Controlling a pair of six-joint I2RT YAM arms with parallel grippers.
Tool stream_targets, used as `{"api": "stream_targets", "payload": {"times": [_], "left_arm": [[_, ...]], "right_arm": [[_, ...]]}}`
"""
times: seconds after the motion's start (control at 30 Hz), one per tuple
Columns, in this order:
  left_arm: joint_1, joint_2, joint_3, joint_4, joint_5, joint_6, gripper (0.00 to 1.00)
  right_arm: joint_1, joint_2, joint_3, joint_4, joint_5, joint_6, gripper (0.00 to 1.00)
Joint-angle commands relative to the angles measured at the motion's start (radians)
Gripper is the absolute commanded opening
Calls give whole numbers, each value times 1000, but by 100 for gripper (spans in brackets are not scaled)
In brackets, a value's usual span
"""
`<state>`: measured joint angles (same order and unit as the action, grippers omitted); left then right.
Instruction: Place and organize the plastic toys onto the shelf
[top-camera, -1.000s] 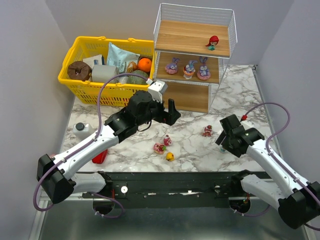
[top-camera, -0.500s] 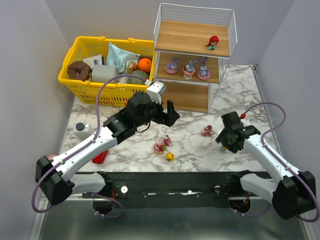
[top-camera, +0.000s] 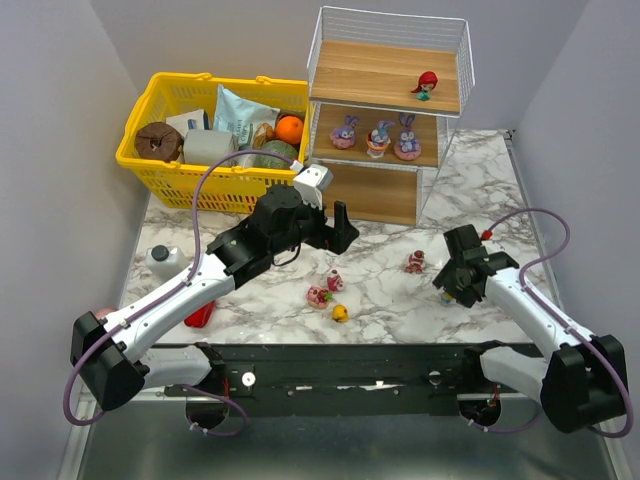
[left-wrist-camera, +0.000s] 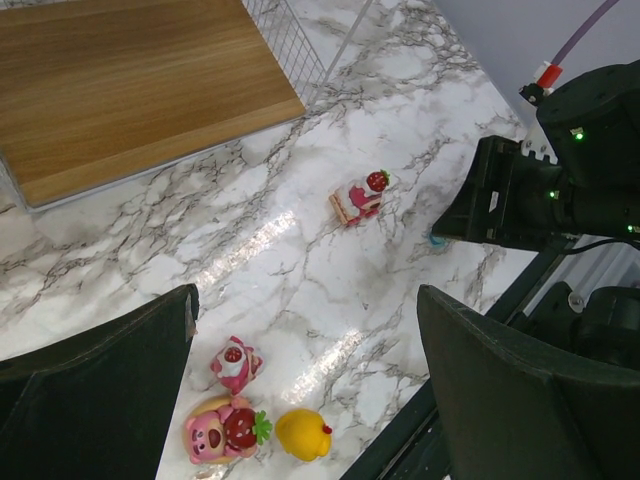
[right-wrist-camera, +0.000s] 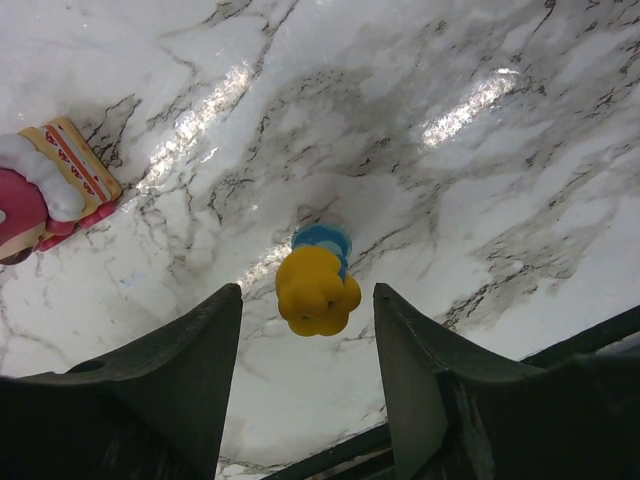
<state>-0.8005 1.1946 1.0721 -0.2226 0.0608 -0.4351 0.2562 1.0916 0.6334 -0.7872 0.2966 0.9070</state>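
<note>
My right arm reaches low over the table (right-wrist-camera: 450, 180). The right gripper (right-wrist-camera: 308, 300) points down with its jaws half-spread around the yellow-haired doll (right-wrist-camera: 318, 285), a gap on either side and no grip. The table's near edge lies just behind those jaws, with bare marble ahead. The left gripper (left-wrist-camera: 305, 300) hangs wide apart and empty. Three small toys (left-wrist-camera: 232, 365) lie on the table well below its jaws, and the shelf (top-camera: 370, 60) is ahead.

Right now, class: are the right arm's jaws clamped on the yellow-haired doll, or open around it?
Open. In the right wrist view the yellow-haired doll sits between the jaws with a visible gap on each side.
</note>
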Motion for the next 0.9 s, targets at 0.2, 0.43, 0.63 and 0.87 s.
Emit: {"api": "stream_targets", "payload": {"times": [0.2,0.43,0.63,0.87], "left_arm": [[-2,-18,-1,11,-10,16,99],[0,-18,-1,15,-3,22,99],[-2,-10,-11,34,27,35,99],[-5,14,-57,173,259,44,99]], "right_arm": [[-35,48,-21,75,-14,-30,54],[-34,27,-9,66,-47,-68,25],[-34,-61,58,-9,-134,-117,5],[-35,-160,222,-99,-376,-167,4]]}}
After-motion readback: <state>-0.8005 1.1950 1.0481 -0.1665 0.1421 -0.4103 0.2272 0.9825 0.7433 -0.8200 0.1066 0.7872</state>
